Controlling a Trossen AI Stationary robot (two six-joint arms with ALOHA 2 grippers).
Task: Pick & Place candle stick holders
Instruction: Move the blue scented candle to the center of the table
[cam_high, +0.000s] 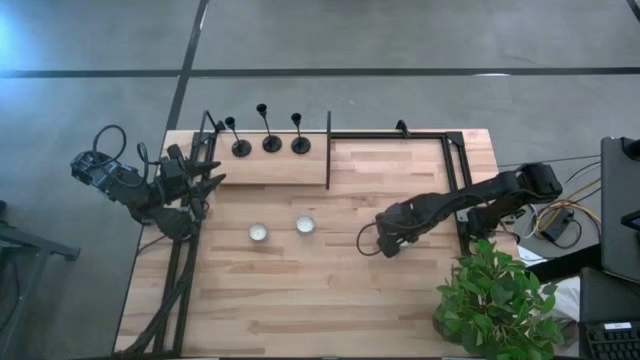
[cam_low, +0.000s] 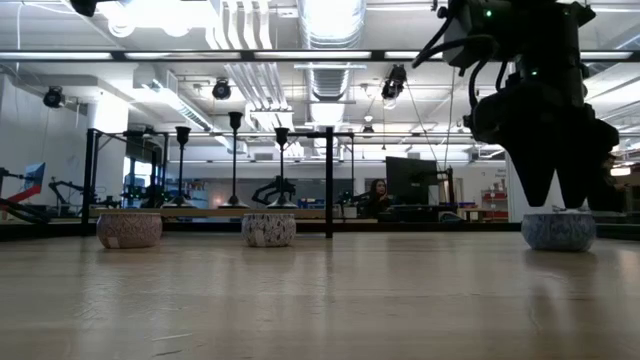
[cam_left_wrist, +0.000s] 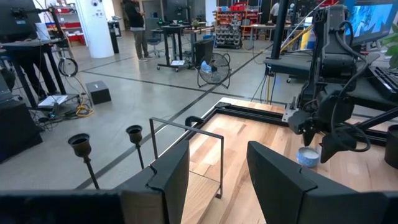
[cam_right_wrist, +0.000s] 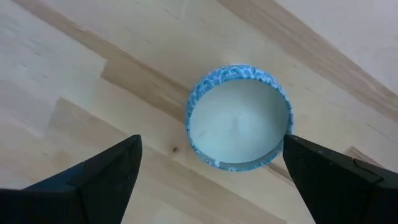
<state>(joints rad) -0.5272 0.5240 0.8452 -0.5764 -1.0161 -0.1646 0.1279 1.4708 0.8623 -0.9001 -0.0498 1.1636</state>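
Three black candle stick holders (cam_high: 272, 143) stand upright on their round bases on a raised wooden shelf at the table's far left. They also show in the low view (cam_low: 235, 160). My right gripper (cam_high: 385, 245) is open and points down over a low blue-rimmed tealight (cam_right_wrist: 239, 118) on the table right of centre. One finger stands on either side of the tealight, and I see no touch. My left gripper (cam_left_wrist: 217, 174) is open and empty at the table's left edge (cam_high: 205, 185), near the shelf. It faces across the table.
Two white-silver tealights (cam_high: 258, 233) (cam_high: 305, 225) sit mid-table. A black frame post (cam_high: 328, 150) stands at the shelf's right end, with black rails along the far right (cam_high: 400, 134). A potted plant (cam_high: 500, 300) overhangs the near right corner.
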